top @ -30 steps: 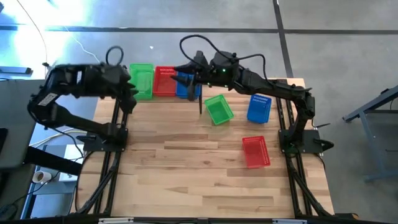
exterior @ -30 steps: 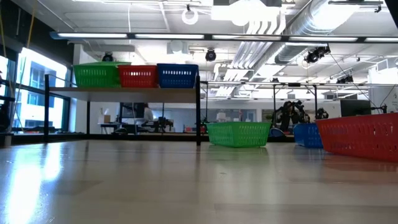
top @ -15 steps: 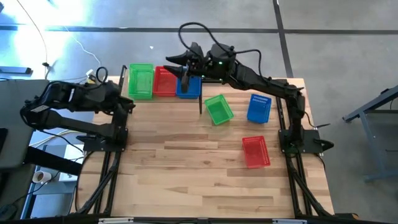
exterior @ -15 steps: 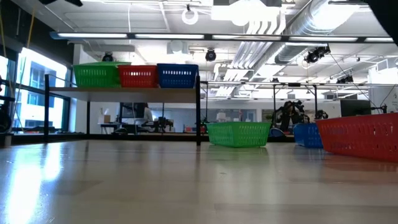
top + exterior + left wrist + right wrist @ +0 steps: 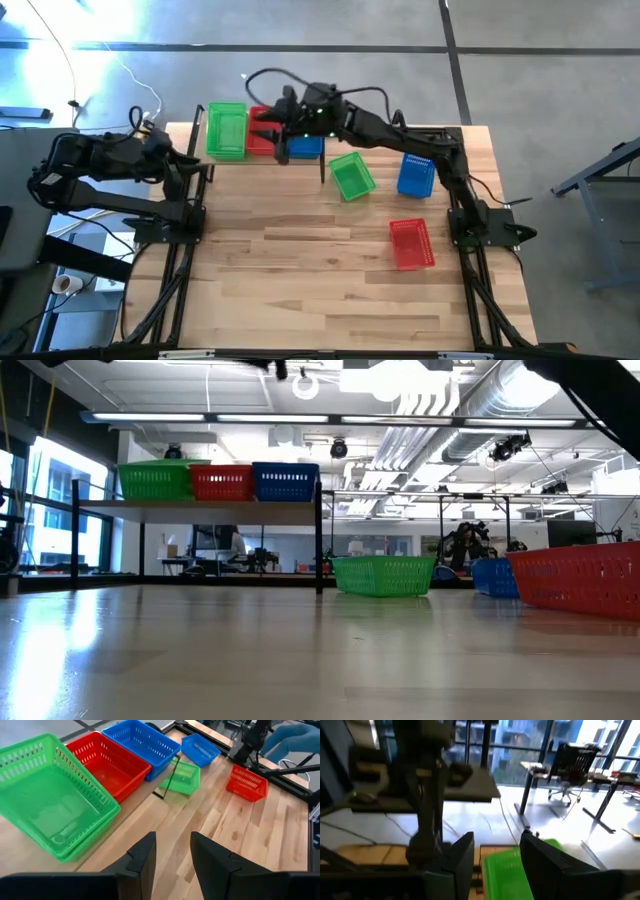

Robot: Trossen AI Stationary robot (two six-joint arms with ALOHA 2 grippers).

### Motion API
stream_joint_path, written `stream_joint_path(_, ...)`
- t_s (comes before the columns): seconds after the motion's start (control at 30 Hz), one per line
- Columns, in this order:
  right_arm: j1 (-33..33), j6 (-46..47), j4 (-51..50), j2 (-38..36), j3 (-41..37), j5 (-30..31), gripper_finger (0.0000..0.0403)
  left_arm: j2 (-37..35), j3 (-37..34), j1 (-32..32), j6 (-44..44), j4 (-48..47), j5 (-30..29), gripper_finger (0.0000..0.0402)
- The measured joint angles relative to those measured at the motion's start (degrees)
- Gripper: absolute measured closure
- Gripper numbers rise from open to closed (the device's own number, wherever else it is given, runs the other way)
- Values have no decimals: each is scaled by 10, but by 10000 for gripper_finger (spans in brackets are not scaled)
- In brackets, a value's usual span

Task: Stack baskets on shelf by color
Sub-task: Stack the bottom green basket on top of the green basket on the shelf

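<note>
The shelf (image 5: pixel 262 157) stands at the table's far left and bears three basket stacks side by side: green (image 5: pixel 226 130), red (image 5: pixel 259 142) and blue (image 5: pixel 304 148). They show in the low view as green (image 5: pixel 158 481), red (image 5: pixel 221 482) and blue (image 5: pixel 285 481). On the tabletop rest a loose green basket (image 5: pixel 351 175), a blue one (image 5: pixel 416 173) and a red one (image 5: pixel 411 243). My right gripper (image 5: pixel 268 118) hovers open above the red stack, and its wrist view (image 5: pixel 495 857) looks toward the green stack (image 5: pixel 507 865). My left gripper (image 5: pixel 172 855) is open and empty, left of the shelf.
The shelf's black posts (image 5: pixel 322 168) stand between the stacks and the loose green basket. Bare plank tabletop (image 5: pixel 300 270) stretches across the near half. My left arm (image 5: pixel 110 165) is folded back beyond the table's left edge. The right arm (image 5: pixel 400 135) spans above the loose baskets.
My right gripper has swung toward the table's left, from above the blue stack to above the red stack, staying open. My left arm has drawn back from the shelf's left end toward the table's left edge. No basket has moved.
</note>
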Motion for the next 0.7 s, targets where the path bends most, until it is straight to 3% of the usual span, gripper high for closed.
stream_joint_path(0.23,9,19,-23,43,-1,7,257,-3,0,0,8,0,-11,289)
stream_joint_path(0.7,38,15,-225,37,-1,200,257,28,0,0,95,0,-47,289)
